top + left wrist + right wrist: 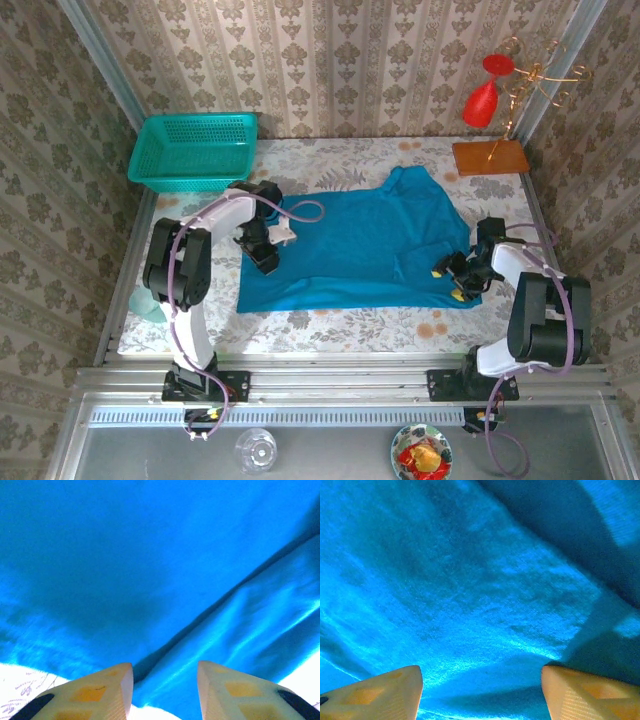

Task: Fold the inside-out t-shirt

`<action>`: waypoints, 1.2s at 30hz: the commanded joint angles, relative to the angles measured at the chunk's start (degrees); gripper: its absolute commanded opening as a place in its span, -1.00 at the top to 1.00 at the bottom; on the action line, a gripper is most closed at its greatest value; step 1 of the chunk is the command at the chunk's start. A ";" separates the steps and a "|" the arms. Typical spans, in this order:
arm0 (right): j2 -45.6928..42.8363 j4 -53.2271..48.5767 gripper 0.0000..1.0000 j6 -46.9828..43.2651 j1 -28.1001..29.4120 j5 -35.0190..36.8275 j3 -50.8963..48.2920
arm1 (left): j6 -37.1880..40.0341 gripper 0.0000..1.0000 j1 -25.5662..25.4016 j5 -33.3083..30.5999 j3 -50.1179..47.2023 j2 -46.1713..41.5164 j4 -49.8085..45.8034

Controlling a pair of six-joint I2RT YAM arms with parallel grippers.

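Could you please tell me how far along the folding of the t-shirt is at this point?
Done: the plain teal-blue cotton t-shirt lies spread fairly flat on the floral table, with a long crease along its near edge and a rumpled flap near its right end. In hand: the left gripper and right gripper hover open over its left and right edges, gripping nothing. Left: the actual folding into a compact stack.

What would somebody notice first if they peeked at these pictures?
The big teal-blue t-shirt spread out across the middle of the flowery table. Next, the left gripper at its left edge and the right gripper at its near right corner, both open. A teal basket sits in the far left corner.
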 commanded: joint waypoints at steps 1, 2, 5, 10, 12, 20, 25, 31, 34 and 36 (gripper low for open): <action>-0.16 -0.85 -0.35 -0.82 -1.36 4.56 -0.77 | -2.29 0.19 0.80 -0.93 -1.27 0.63 -2.85; 0.02 -1.02 -0.35 -0.93 -1.37 4.52 -0.38 | -2.72 0.19 1.05 -0.94 -1.68 0.74 -3.02; 0.71 -1.35 -0.34 -1.12 -1.36 3.99 0.20 | -2.82 0.18 1.25 0.12 -2.99 1.07 -2.77; 0.50 -2.41 -0.34 -1.81 -1.37 4.17 0.90 | -3.07 0.17 1.46 -0.42 -3.48 3.38 -2.95; 0.15 -2.89 -0.34 -1.95 -1.41 4.43 1.09 | -3.12 0.17 1.84 -0.54 -3.43 4.36 -3.20; -0.41 -3.52 -0.34 -2.18 -1.61 5.03 1.44 | -3.20 0.40 2.08 0.30 -3.67 3.45 -3.77; 0.13 -3.27 -0.34 -2.01 -1.81 5.88 1.20 | -3.36 0.74 2.13 -0.14 -3.58 1.49 -3.94; 0.69 -2.81 -0.34 -2.00 -2.16 6.79 0.65 | -3.86 0.94 2.96 -1.71 -3.41 0.09 -3.85; 1.17 -2.73 -0.34 -2.26 -2.33 7.06 0.47 | -4.15 0.95 3.43 -2.14 -3.52 -0.48 -3.78; 1.27 -2.66 -0.34 -2.27 -2.32 7.10 0.30 | -4.41 0.95 3.82 -2.30 -3.59 -0.51 -3.80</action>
